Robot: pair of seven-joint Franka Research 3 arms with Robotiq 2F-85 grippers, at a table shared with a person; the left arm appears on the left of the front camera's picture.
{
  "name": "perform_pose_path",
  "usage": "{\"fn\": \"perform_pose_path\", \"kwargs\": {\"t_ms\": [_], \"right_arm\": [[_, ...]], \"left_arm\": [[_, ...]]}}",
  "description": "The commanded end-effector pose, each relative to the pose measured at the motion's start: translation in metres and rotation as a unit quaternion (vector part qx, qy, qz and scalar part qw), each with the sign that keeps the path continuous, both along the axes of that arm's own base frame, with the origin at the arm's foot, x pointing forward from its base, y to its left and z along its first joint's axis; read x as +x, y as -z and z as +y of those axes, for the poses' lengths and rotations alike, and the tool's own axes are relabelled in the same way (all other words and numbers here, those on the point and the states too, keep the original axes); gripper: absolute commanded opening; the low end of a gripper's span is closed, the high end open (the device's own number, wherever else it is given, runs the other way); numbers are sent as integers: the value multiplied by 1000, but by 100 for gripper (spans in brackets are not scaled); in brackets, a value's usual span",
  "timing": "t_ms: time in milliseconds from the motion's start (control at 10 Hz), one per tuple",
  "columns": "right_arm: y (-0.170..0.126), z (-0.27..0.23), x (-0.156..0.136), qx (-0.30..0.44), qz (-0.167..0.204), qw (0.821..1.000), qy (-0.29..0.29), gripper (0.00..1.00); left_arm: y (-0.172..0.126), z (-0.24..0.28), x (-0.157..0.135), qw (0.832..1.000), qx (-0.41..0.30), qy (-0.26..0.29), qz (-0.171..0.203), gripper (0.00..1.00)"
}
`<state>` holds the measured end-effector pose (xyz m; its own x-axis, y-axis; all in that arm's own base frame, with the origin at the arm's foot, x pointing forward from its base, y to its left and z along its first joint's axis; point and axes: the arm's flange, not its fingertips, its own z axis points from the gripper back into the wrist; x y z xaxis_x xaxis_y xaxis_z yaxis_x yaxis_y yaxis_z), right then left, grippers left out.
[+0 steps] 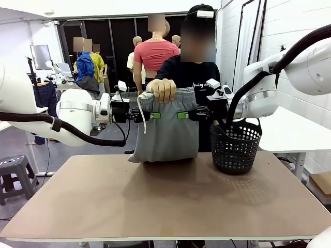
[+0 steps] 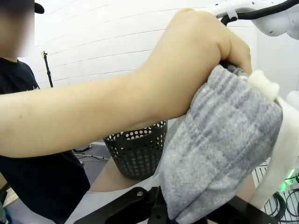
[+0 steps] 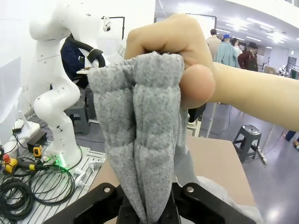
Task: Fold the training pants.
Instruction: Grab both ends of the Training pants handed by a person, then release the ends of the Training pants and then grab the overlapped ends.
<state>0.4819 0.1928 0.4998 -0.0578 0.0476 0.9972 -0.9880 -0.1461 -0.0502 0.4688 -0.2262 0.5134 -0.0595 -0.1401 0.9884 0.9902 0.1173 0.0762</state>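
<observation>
Front view, mid-frame: training pants [image 1: 168, 132] hanging bunched, waistband pinched by person's hand [image 1: 162, 89], lower end touching table [image 1: 155, 201]. Left gripper [image 1: 153, 115], right gripper [image 1: 182, 115] clenched on pants' sides. Likely early: no neat fold visible, spreading and folding left.

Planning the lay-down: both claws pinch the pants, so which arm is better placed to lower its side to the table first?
Left, probably. The left claw grips the pants with only table under it; the basket stands just below the right arm, close to the right claw.
</observation>
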Motion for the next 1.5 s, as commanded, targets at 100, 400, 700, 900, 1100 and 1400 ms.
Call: {"fn": "perform_pose_path", "kwargs": {"t_ms": [100,400,700,900,1100,1400], "right_arm": [[0,0,-2,3,0,1000,0,0],[0,0,-2,3,0,1000,0,0],[0,0,-2,3,0,1000,0,0],[0,0,-2,3,0,1000,0,0],[0,0,-2,3,0,1000,0,0],[0,0,-2,3,0,1000,0,0]], "left_arm": [[-2,0,-3,1000,-3,0,-10,0],[-2,0,-3,1000,-3,0,-10,0],[-2,0,-3,1000,-3,0,-10,0],[-2,0,-3,1000,-3,0,-10,0],[-2,0,-3,1000,-3,0,-10,0],[-2,0,-3,1000,-3,0,-10,0]]}}
